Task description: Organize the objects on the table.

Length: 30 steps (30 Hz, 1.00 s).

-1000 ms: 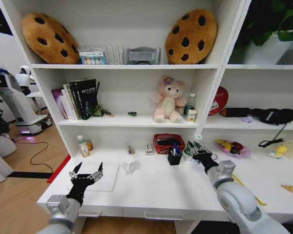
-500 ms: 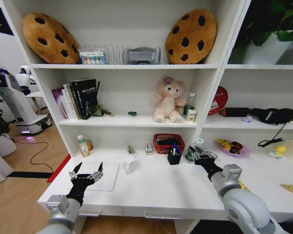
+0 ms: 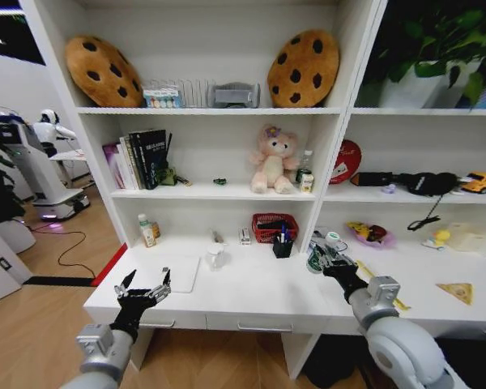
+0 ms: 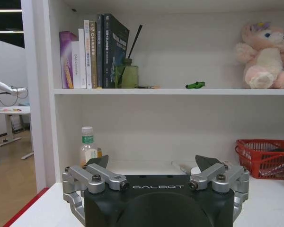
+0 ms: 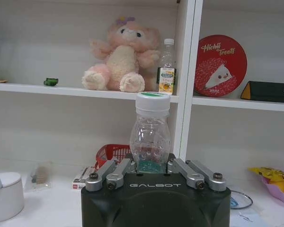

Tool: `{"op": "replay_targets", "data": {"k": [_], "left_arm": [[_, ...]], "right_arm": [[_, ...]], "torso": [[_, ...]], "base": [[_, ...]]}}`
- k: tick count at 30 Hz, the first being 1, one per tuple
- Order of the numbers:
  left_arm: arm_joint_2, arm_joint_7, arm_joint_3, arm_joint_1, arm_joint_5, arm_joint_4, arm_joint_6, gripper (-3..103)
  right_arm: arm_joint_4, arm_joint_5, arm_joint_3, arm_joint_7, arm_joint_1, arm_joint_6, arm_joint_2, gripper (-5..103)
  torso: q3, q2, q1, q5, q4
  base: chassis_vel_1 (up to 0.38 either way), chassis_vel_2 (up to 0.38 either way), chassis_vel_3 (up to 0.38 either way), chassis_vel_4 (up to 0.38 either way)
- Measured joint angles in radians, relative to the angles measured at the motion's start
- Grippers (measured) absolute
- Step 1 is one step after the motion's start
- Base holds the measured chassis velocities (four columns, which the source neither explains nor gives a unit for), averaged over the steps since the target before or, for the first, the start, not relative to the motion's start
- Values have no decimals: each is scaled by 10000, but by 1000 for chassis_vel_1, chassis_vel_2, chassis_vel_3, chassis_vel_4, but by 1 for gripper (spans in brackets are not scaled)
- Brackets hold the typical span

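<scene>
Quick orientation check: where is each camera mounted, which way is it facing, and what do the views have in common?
Head: up high, looking down at the table; both arms show, left claw, right claw.
Left wrist: behind the open left claw, facing the shelving.
Right wrist: behind the right claw, shut on the clear bottle.
Shared: pink bear in all three.

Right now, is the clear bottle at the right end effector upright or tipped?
Upright: the clear bottle stands cap-up between the fingers of the right end effector, its white cap level.

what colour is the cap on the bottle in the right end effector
White, with a green top; the bottle shows best in the right wrist view.
</scene>
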Motion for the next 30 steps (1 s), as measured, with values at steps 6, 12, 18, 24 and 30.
{"op": "replay_targets", "data": {"k": [6, 12, 18, 24, 30], "left_arm": [[-1, 6, 0, 1, 0, 0, 0, 100], [0, 6, 0, -2, 0, -1, 0, 100], [0, 6, 0, -2, 0, -1, 0, 100], [0, 5, 0, -1, 0, 0, 0, 100], [0, 4, 0, -1, 0, 0, 0, 100]], "right_arm": [[156, -376, -246, -69, -684, 182, 428, 25], [110, -483, -194, -146, -936, 333, 569, 25], [44, -460, -226, -124, -901, 363, 561, 25], [-42, -443, -322, -111, -784, 367, 524, 25], [-95, -419, -484, -29, -646, 368, 482, 25]], "torso": [[-2, 3, -4, -1, -7], [5, -6, 13, 4, -1], [4, -5, 10, 2, -2], [2, -2, 6, 0, -3], [2, -3, 5, 1, -2]], "base": [[74, -90, -103, 113], [-22, 22, 30, -16], [-40, 1, 51, 13], [-76, -106, 69, 113], [-177, -194, 176, 191]]}}
